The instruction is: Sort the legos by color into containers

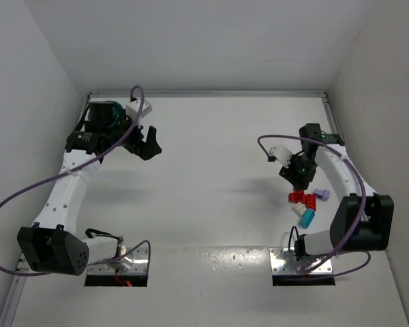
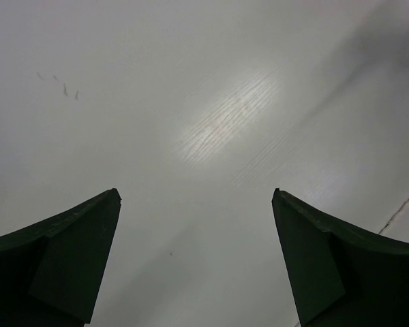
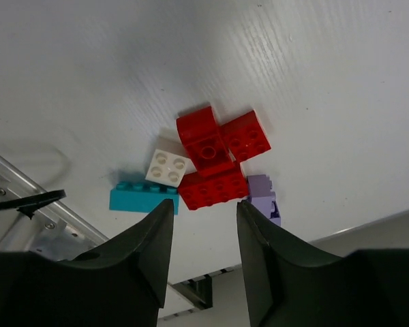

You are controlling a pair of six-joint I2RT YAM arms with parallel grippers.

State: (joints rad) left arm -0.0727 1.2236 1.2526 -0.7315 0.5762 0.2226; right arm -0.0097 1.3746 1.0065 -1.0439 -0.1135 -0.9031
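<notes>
The legos lie in a small pile at the right of the table: three red bricks (image 1: 300, 199), a white one (image 1: 298, 209), a cyan one (image 1: 307, 218) and a pale purple one (image 1: 320, 195). In the right wrist view the red bricks (image 3: 215, 185) are clustered, with the white brick (image 3: 168, 167) and cyan brick (image 3: 140, 197) to their left and the purple brick (image 3: 262, 197) to their right. My right gripper (image 3: 204, 204) is open and empty, hovering just above the pile (image 1: 298, 178). My left gripper (image 1: 148, 144) is open and empty over bare table (image 2: 195, 194). A teal round bowl (image 1: 109, 112) shows partly under the left arm.
White walls close in the table at the left, back and right. Purple cables loop from both arms. Metal base plates (image 1: 301, 261) sit at the near edge. A table seam (image 2: 399, 211) runs at the lower right of the left wrist view.
</notes>
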